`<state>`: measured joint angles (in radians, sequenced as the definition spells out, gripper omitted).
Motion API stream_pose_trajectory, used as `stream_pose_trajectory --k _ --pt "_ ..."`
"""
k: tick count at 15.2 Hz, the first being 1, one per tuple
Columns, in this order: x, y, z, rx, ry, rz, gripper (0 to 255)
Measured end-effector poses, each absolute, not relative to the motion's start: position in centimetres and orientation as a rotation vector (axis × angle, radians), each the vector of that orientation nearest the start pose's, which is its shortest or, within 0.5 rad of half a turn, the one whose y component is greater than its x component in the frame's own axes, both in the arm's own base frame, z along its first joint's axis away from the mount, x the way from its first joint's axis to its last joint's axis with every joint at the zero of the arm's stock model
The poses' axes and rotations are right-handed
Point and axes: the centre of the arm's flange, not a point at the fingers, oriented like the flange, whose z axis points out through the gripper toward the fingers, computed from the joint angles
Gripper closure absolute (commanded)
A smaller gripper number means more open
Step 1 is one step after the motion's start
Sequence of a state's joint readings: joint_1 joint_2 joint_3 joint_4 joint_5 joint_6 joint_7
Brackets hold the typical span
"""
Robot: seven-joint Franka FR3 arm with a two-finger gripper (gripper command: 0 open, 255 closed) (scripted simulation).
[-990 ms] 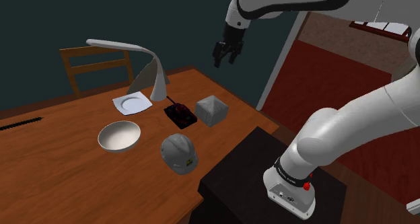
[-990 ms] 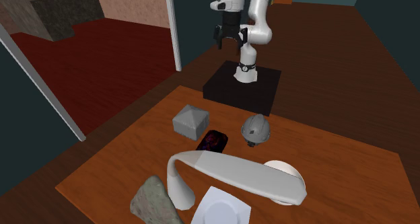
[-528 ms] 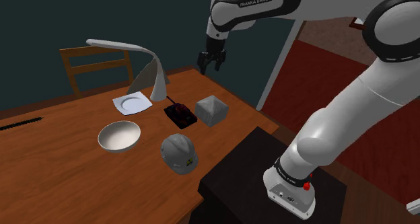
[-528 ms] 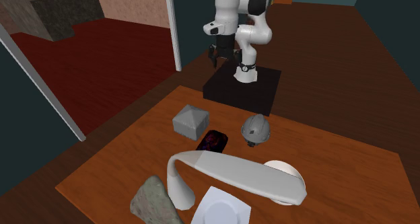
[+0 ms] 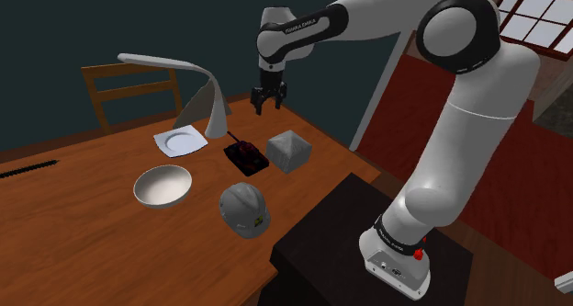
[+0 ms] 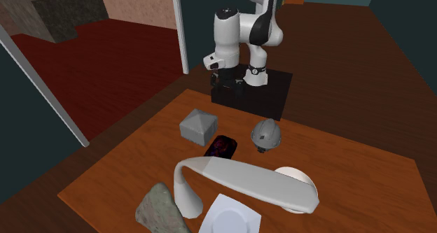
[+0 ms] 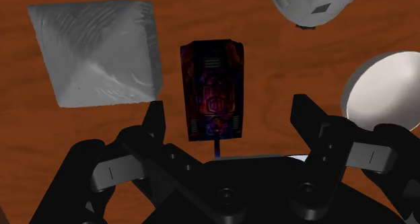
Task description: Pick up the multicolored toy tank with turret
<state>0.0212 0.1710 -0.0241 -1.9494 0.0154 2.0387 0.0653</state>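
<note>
Hovering pincer (image 5: 267, 102) spread above toy tank (image 7: 212, 88), grey block (image 7: 94, 51) beside, helmet (image 7: 313, 4) near

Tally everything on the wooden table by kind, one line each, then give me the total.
Desk lamp: 1
Plate: 1
Bowl: 1
Hard hat: 1
Grey pyramid-shaped block: 1
Toy tank: 1
Rough grey slab behind the lamp: 1
Thin black strip: 1
Total: 8
</note>
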Motion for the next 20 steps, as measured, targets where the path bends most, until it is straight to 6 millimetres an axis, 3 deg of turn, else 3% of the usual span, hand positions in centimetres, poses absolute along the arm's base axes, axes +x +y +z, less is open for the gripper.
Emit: stream_pose_trajectory --k 16,20 --pt "72.2 0.1 21.0 -3.118 0.13 0.379 0" --pt "74.1 0.3 16.9 -3.114 0.132 0.421 0"
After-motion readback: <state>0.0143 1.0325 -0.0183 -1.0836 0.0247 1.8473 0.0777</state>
